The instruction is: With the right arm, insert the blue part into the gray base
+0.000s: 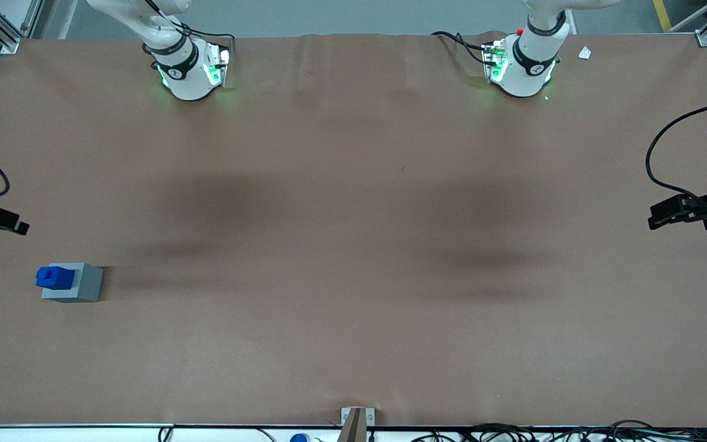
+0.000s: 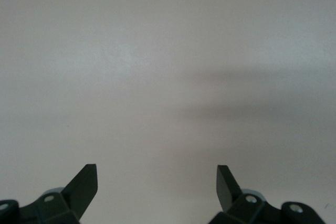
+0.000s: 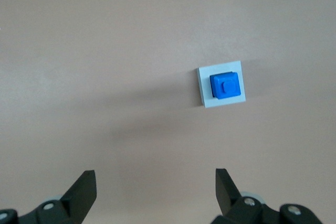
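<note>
Right wrist view records the gripper [image 3: 152,192] held high over the brown table [image 3: 105,51], jaws spread wide with nothing between them. The blue part [image 3: 226,85] is seen seated on the top face of the gray base [image 3: 203,97], well apart from the fingertips [image 3: 84,184].

Front view places the pair toward the working arm's end of the table, at roughly eight o'clock from the table's centre. There the blue part [image 1: 54,277] stands proud of the gray base [image 1: 80,285], so full seating cannot be confirmed. The gripper [image 1: 22,228] is noted at the frame's edge, farther from the front camera than the blocks and clear of them.

Handling assessment: both blocks are judged to be rigid moulded plastic, light, not fragile, with smooth faces that may slip under a shallow pinch. Should reseating be required, the blue part is best taken across two opposed flat side walls, below the raised step, with the jaws kept square. The base is judged light enough to shift if pressed off-centre.
</note>
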Motion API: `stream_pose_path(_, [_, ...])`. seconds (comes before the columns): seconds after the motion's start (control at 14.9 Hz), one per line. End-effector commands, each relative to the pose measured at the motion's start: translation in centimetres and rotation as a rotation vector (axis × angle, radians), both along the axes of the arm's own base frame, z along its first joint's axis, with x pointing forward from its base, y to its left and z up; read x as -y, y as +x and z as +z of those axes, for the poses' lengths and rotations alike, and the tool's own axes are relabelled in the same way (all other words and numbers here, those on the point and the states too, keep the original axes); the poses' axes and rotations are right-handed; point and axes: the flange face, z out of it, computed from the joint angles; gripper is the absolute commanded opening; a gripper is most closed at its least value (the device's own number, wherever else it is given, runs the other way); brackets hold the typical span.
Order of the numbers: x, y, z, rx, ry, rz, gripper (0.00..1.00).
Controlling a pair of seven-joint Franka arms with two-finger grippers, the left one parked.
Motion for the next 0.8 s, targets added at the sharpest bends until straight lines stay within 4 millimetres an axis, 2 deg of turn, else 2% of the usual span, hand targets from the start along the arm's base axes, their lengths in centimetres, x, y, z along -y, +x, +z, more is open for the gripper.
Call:
stream_pose_path(0.0, [-0.2, -1.8, 1.6, -0.008, 0.005, -0.011, 1.0])
stream_pose_path(0.13, [-0.3, -2.4, 2.5, -0.006, 0.01, -0.01, 1.0])
stream_pose_path(0.27, [-1.2, -3.2, 3.7, -0.011, 0.013, 0.004, 1.0])
stream_pose_path(0.4, [-1.6, -4.6, 5.3, -0.003, -0.007, 0.015, 1.0])
stream_pose_path(0.6, [-3.3, -6.7, 7.4, 0.003, -0.044, 0.028, 1.0])
stream_pose_path(0.74, [-4.2, -8.0, 7.6, 0.007, -0.046, 0.04, 1.0])
